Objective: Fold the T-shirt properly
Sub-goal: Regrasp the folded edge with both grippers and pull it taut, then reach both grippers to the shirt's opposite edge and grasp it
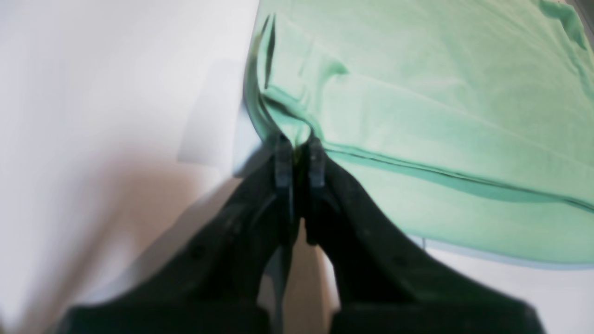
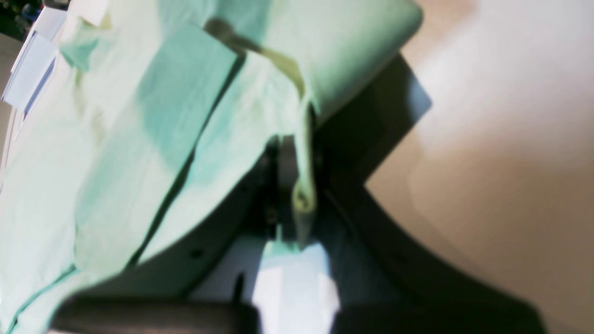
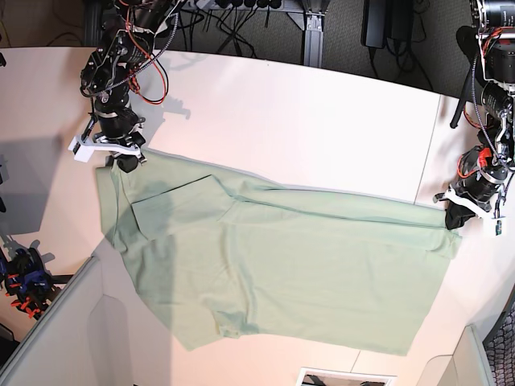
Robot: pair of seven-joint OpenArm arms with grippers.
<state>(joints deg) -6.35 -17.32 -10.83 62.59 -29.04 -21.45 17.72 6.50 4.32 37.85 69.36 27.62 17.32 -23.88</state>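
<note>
Base view: T-shirt (image 3: 273,265) stretched between both clamped tools.

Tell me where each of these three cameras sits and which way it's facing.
Base: overhead, looking down at the T-shirt on the white table; both arms show at far corners.
Left wrist: behind the left gripper, fingers pinching a shirt edge.
Right wrist: behind the right gripper, cloth between its fingers.
All three share the shirt.

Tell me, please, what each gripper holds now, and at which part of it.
Both hold the T-shirt. The left gripper is shut on a fold of its edge at one far corner; the right gripper is shut on a strip of cloth at the opposite corner.
</note>
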